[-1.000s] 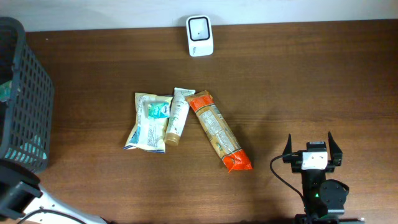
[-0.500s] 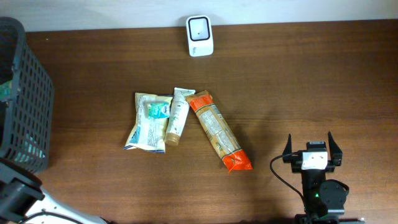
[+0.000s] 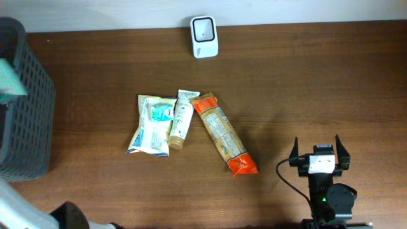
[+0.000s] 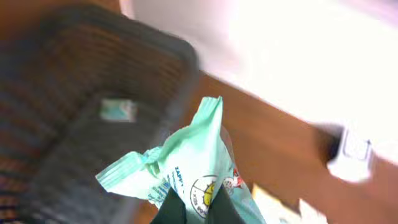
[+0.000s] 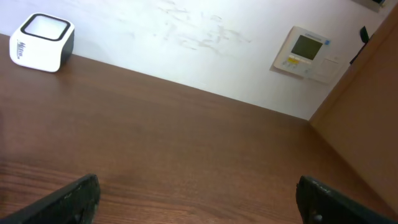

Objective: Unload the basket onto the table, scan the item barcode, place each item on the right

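Note:
My left gripper (image 4: 194, 210) is shut on a mint-green snack packet (image 4: 189, 155) and holds it up above the dark mesh basket (image 4: 74, 106). From overhead the packet (image 3: 9, 79) shows at the far left over the basket (image 3: 32, 121); the left fingers are hidden there. The white barcode scanner (image 3: 204, 36) stands at the table's far edge, blurred in the left wrist view (image 4: 350, 152) and clear in the right wrist view (image 5: 41, 42). My right gripper (image 3: 320, 150) rests near the front right, open with nothing between its fingers (image 5: 74, 198).
Three items lie mid-table: a pale pouch (image 3: 151, 124), a cream tube (image 3: 181, 119) and a long orange packet (image 3: 224, 133). Another small packet (image 4: 118, 110) lies inside the basket. A wall panel (image 5: 306, 53) hangs behind the table.
The mint-green packet has risen from inside the basket to above its rim. The left arm's lower part has shifted at the bottom left. The right arm has not moved.

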Controlling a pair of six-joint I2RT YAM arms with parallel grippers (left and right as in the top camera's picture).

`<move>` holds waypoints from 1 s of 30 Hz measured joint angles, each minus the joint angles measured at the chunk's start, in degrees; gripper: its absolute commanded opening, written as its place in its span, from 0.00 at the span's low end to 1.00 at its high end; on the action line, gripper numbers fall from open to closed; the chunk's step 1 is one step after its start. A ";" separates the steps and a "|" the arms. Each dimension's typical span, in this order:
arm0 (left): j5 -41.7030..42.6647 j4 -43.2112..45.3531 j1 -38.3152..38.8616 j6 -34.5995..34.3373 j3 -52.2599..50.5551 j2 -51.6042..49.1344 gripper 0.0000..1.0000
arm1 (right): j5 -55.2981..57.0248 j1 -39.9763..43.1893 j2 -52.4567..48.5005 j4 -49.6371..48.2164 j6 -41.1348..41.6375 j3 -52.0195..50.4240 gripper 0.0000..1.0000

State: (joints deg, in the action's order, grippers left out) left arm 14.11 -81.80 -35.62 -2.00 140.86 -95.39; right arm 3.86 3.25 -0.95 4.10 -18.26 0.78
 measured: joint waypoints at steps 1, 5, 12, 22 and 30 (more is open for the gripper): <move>0.26 -2.14 4.09 1.22 -0.42 -0.26 0.00 | 0.02 0.00 0.00 -0.04 0.00 0.00 0.99; -0.39 0.11 20.41 4.02 -14.49 -5.97 0.00 | 0.02 0.00 0.00 -0.02 0.00 0.00 0.99; -0.57 19.85 39.26 5.20 -42.82 -15.08 0.23 | 0.02 0.00 0.00 -0.02 0.04 0.00 0.99; -3.63 10.64 41.70 5.49 -29.49 -19.43 0.99 | 0.02 0.00 -0.02 -0.02 0.02 0.00 0.99; -16.13 15.80 16.35 5.49 8.28 -16.06 0.99 | 0.02 0.00 0.00 -0.02 0.00 0.00 0.99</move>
State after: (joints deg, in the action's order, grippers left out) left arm -2.02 -66.00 -19.27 3.49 149.14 -111.46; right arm 3.88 3.25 -0.95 4.08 -18.26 0.78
